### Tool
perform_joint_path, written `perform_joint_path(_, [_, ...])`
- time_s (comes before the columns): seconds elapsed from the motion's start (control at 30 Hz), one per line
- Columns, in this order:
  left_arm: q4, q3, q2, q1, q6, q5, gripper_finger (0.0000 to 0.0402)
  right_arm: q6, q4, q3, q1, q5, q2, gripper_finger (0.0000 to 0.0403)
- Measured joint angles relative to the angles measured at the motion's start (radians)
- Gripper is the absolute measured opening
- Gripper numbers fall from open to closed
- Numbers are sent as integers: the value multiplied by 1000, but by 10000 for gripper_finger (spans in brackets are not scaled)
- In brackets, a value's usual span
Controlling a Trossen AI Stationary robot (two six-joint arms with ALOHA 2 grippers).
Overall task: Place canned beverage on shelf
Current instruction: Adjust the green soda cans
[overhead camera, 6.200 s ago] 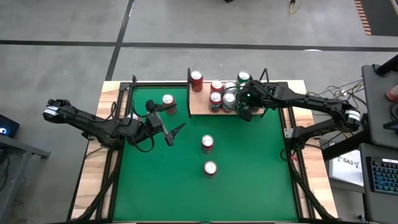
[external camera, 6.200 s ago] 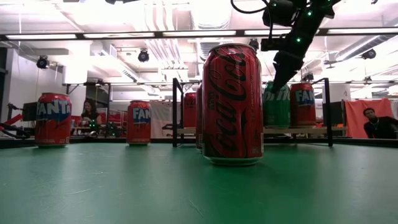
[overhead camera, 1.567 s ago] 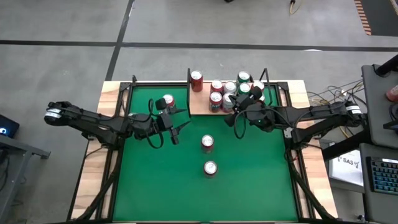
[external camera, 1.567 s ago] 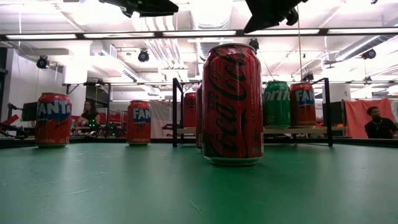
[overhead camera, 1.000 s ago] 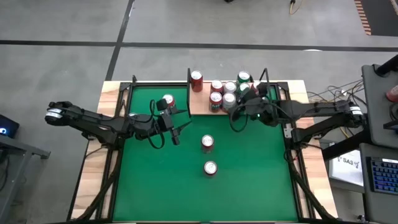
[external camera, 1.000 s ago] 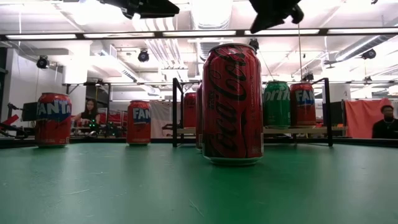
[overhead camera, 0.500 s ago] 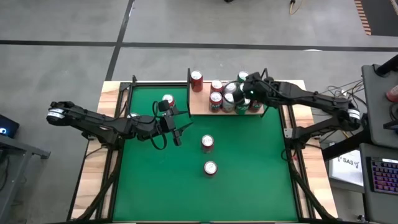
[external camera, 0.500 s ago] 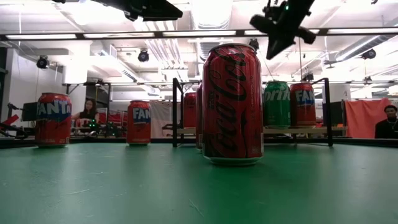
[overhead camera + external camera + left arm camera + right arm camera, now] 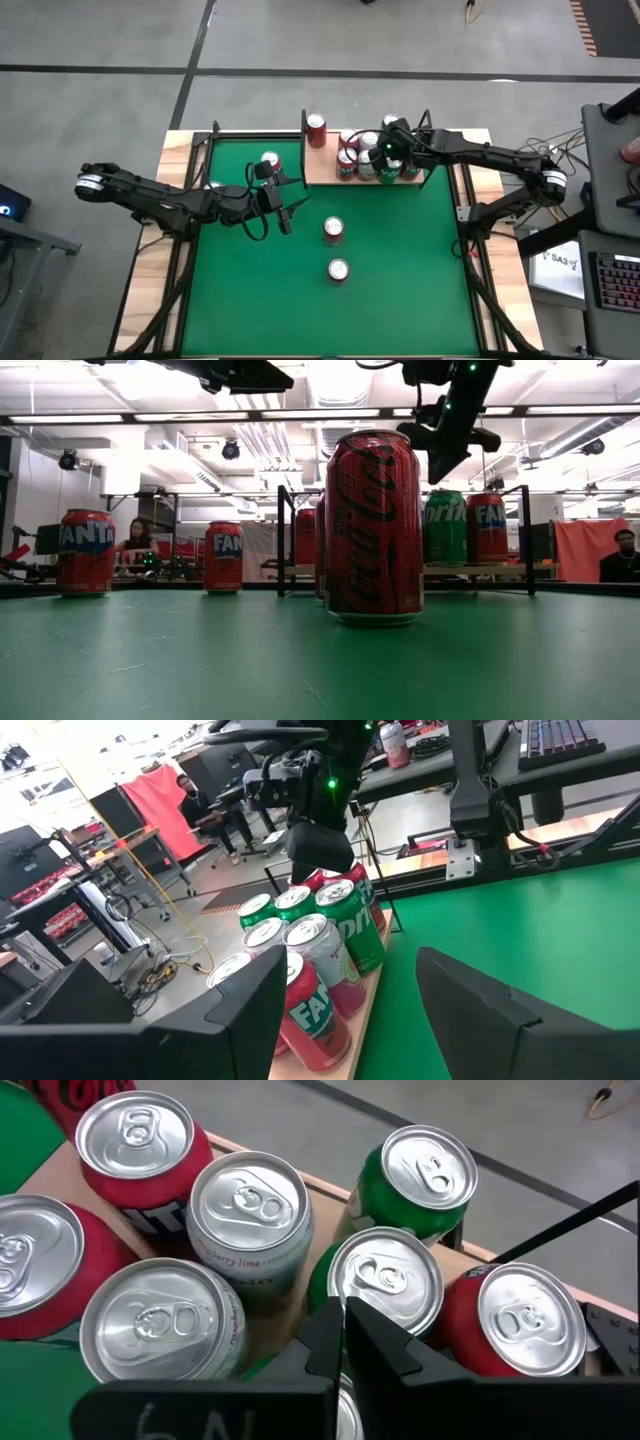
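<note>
The shelf (image 9: 318,166) is a light wood board with black uprights at the table's far edge. It bears several upright cans, red, green and white (image 9: 247,1210). My right gripper (image 9: 342,1325) is shut and empty. It points down just above the green can (image 9: 445,526) in the shelf's right half (image 9: 383,152). My left gripper (image 9: 283,210) is open and empty over the green table, left of centre, facing the shelf. Loose cans stand on the table: two Fantas (image 9: 270,162) and two red ones (image 9: 333,230), (image 9: 338,270).
The shelf's black uprights (image 9: 281,540) stand at its two ends. In the low view a big Coca-Cola can (image 9: 374,525) stands nearest, with two Fanta cans (image 9: 85,552), (image 9: 224,557) at the left. People sit in the room behind the table.
My right gripper has risen a little over the cans on the shelf. The cans have stayed where they were.
</note>
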Motion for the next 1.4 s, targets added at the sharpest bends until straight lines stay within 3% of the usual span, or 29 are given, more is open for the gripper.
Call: perform_joint_path(1.4, [-7, 0, 0, -1, -3, 0, 207, 44, 11, -1, -54, 13, 92, 9])
